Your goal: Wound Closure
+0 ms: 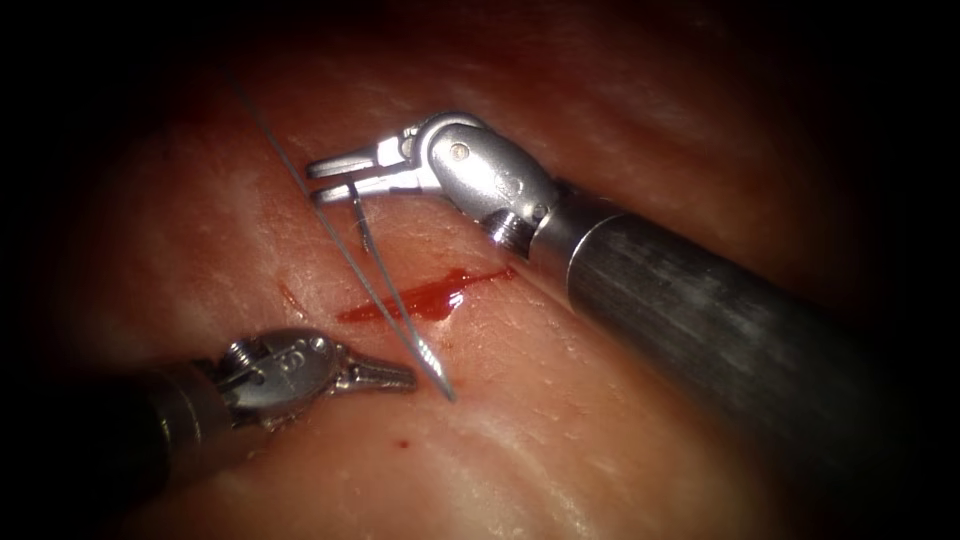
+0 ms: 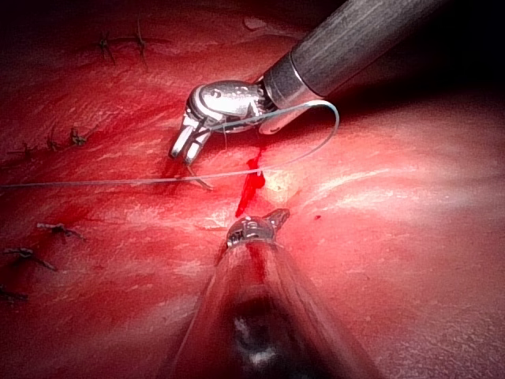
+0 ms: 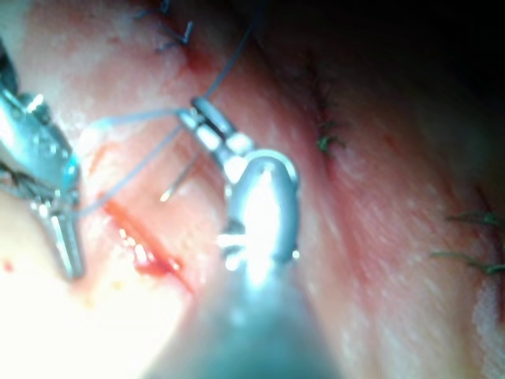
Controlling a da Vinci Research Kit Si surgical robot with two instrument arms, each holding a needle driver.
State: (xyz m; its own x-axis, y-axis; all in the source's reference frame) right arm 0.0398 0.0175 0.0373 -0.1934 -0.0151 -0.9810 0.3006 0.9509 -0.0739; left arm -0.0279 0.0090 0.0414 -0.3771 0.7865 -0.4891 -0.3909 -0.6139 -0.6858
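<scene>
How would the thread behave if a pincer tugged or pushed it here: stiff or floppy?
Probably limp: the thread curls in a loose loop beside the right pincer, which holds the needle. Under tension it likely pulls straight, as the taut strand over the cut suggests. Being fine and near red fluid, it may slip. The left pincer holds nothing.
</scene>
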